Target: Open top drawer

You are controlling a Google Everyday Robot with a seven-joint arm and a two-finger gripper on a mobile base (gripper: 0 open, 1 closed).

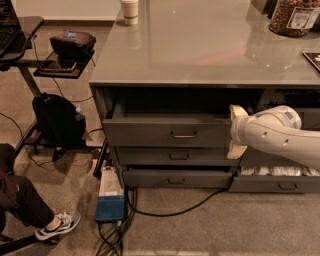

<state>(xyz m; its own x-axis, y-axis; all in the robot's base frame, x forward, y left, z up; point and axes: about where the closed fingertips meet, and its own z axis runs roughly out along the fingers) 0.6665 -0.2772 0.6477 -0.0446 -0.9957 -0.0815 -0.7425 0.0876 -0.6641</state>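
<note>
Several items are recorded, left to right.

Black backpack — set on the floor beneath a side stand.
Blue-and-white box — laid on the floor among cables.
Paper cup — stood on the grey counter.
Top drawer — found partly open under the counter edge, above two narrower drawers. Its loop handle is not touched by the pincer.
Pincer — placed at the right end of the top drawer's front. It is released.
Jar — stood at the counter's far right.
</note>
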